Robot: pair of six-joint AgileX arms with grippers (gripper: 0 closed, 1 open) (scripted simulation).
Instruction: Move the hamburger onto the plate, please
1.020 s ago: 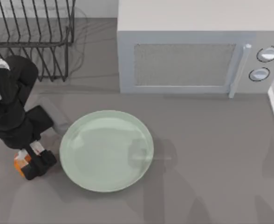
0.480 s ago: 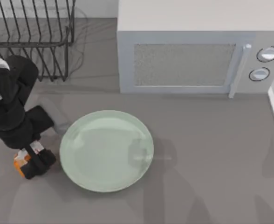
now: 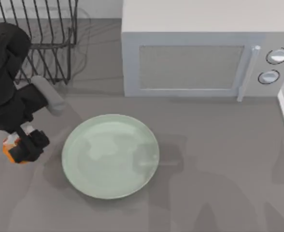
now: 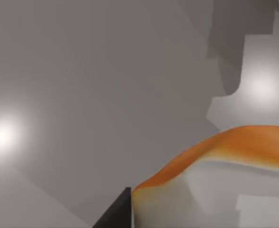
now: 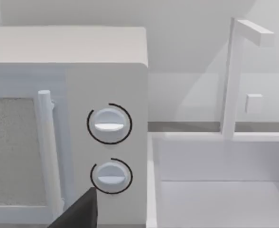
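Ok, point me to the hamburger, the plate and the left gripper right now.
hamburger (image 3: 7, 148): top view, orange edge showing beside the gripper.
plate (image 3: 110, 155): top view, bare middle of the dish.
left gripper (image 3: 27, 149): top view, dark fingers around the hamburger, left of the plate.

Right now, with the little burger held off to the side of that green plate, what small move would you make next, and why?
Probably carry it sideways toward the top view's right. The left gripper is shut on the hamburger, which sits left of the plate, outside its rim. The left wrist view shows table below the hamburger, so it looks lifted and free to travel.
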